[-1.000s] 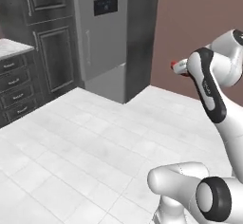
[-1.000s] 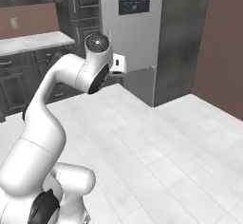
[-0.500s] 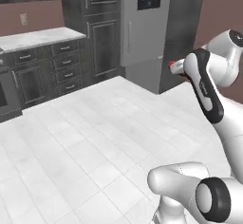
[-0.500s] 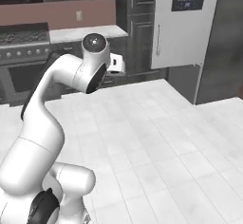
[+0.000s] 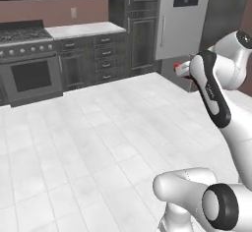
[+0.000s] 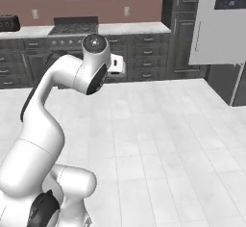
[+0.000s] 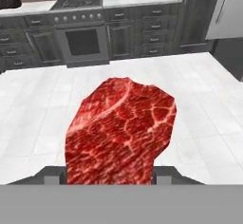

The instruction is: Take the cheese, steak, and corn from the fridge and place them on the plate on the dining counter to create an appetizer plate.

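Swung round with the base since a second ago: fridge (image 5: 183, 17) slid from mid-picture to the right, stove (image 5: 29, 61) and dark cabinets now ahead. No shift of the furniture itself, only of the cameras.

Nearest, in the hand view: steak (image 7: 121, 130) standing up large and marbled red between the tips of the claw (image 7: 110, 178), pinched at its lower edge. Claw partly closed and gripping the steak, jaws held apart by the meat. Just a red sliver of the steak at the hand in the left base view (image 5: 177, 67). Arm folded high, hand carried well above the white tiled floor (image 5: 88, 137).

Farther off: stove with its dark oven door (image 7: 84, 40), grey worktop (image 5: 83, 29) beside it, drawer fronts below, fridge open at the far right (image 6: 222, 21). Plate and dining counter somewhere off to the side or behind, so more turning and driving likely to come.

Risks, judged from here: thin hold low on a floppy piece, so a sharp swing or stop of the base could shake it loose onto the floor. Tall overhang above the jaws could bend or brush a worktop edge on approach. Poor sight past the meat could spoil aim at the plate.
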